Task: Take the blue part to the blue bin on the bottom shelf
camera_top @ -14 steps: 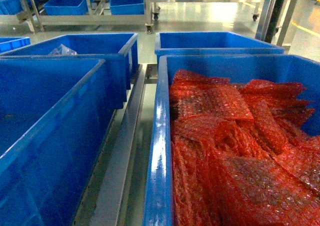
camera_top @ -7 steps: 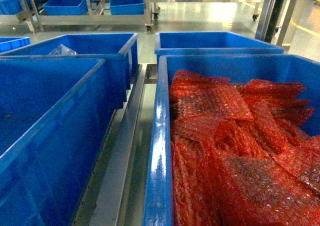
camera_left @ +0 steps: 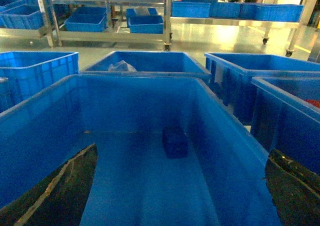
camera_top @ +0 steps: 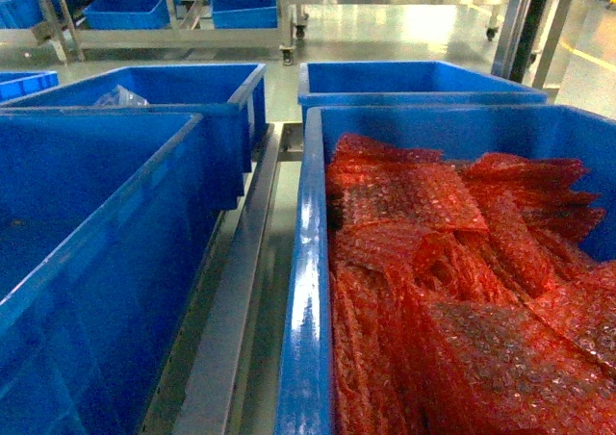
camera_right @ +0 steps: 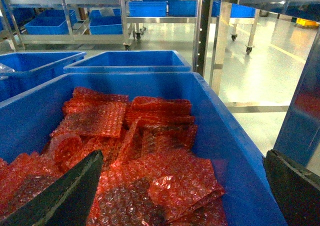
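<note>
The blue part [camera_left: 175, 142], a small dark blue block, lies on the floor of a big blue bin [camera_left: 60, 111] in the left wrist view. My left gripper [camera_left: 180, 188] hangs open above this bin's near end, short of the part, and its dark fingers [camera_left: 55, 191] hold nothing. My right gripper [camera_right: 180, 191] is open over a blue bin [camera_right: 235, 151] filled with red bubble wrap [camera_right: 150, 151]. Far back stands a steel rack whose bottom shelf [camera_left: 110, 36] carries small blue bins [camera_left: 145, 23]. Neither gripper shows in the head view.
Large blue bins [camera_top: 96, 223] crowd the near floor, with a steel rail [camera_top: 241, 291] between the two closest. Another bin holds a clear plastic bag [camera_top: 120, 96]. A perforated steel post [camera_right: 201, 31] rises at the right. More racks with bins [camera_top: 241, 12] line the back.
</note>
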Tool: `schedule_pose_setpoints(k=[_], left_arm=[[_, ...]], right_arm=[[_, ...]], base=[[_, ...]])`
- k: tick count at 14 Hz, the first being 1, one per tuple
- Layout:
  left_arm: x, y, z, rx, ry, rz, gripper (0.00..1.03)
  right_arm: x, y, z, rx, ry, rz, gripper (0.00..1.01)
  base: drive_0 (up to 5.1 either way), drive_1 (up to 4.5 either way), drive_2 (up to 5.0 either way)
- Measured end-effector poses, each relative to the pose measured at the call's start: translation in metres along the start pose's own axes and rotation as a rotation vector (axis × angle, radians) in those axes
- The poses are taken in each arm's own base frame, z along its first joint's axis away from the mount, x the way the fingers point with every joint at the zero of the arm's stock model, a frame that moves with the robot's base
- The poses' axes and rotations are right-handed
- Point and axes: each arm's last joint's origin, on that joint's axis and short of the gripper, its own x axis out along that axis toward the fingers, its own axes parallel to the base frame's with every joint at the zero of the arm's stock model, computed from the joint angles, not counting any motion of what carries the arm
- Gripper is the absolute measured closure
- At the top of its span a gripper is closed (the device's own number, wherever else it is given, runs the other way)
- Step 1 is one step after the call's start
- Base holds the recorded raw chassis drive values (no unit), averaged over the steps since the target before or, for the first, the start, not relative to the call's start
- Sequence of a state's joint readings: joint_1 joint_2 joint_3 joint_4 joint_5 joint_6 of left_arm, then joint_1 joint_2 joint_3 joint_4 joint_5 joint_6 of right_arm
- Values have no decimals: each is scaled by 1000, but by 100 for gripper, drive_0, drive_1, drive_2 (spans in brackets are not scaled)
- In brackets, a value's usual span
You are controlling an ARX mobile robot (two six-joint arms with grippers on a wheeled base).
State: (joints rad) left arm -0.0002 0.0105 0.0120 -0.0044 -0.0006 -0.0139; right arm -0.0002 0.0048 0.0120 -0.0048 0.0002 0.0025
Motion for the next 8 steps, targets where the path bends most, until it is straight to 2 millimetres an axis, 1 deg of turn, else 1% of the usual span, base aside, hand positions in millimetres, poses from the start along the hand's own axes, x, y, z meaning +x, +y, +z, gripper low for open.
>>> schedule_pose_setpoints(k=[1, 8], left_arm=[[0, 0, 0, 0, 0, 0, 5], [0, 0, 0, 0, 0, 0, 5]], right_arm=[[0, 0, 0, 0, 0, 0, 3], [0, 0, 0, 0, 0, 0, 3]], base=[[0, 0, 0], [0, 0, 0]])
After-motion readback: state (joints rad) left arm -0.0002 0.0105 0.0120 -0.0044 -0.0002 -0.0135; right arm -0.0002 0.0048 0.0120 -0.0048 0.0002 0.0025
